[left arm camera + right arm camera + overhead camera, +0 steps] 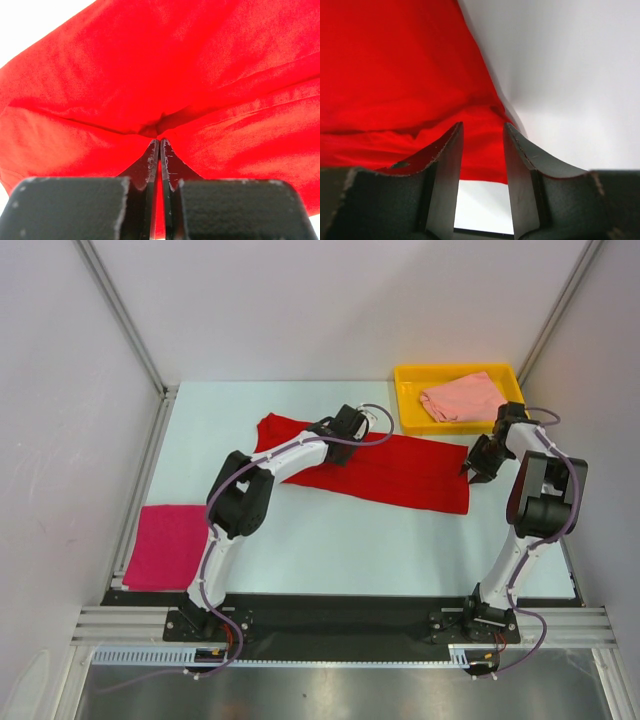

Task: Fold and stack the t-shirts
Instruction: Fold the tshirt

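Pinching a pucker of the red shirt [410,475] midway across its width, about mid-length: left gripper [160,141], jaws closed on cloth
Item: right gripper [482,127], jaws part open astride the shirt's right end, nothing clamped
Item: red shirt flat on table [350,550], long axis left to right, right end slightly nearer the bases
Item: magenta shirt [165,545] folded at near left, well apart
Item: salmon shirt [462,398] in tray [410,375], far right
Judgement: next move likely turns on the right jaws closing on the end just ahead of them
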Controlling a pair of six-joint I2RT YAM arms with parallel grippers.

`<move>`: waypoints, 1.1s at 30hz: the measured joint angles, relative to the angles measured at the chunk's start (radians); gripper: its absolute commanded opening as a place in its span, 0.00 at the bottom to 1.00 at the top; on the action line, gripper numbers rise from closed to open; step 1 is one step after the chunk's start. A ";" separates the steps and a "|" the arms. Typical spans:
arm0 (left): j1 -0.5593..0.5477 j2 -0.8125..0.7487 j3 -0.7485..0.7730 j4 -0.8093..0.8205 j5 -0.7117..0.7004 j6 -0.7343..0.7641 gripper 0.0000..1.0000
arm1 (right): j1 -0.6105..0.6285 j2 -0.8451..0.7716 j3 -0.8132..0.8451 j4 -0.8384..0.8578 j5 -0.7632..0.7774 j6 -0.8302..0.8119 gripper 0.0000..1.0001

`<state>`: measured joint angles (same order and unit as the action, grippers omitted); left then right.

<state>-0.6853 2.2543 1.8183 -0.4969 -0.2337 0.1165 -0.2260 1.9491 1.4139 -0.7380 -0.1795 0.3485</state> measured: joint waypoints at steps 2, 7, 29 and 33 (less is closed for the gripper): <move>0.000 0.000 0.000 0.000 0.000 -0.003 0.06 | 0.000 0.015 0.014 0.003 0.006 0.007 0.41; 0.000 0.000 0.002 0.001 0.000 -0.004 0.06 | 0.000 0.039 0.021 0.002 0.029 0.015 0.40; 0.001 0.000 0.003 0.002 -0.039 -0.043 0.00 | 0.012 0.071 0.050 -0.005 0.067 0.006 0.02; 0.007 0.000 0.005 0.002 -0.058 -0.067 0.00 | 0.004 0.071 0.049 -0.007 0.070 0.006 0.02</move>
<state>-0.6785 2.2543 1.8236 -0.4953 -0.2920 0.0498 -0.2222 2.0197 1.4631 -0.7452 -0.1093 0.3546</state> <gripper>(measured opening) 0.006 0.031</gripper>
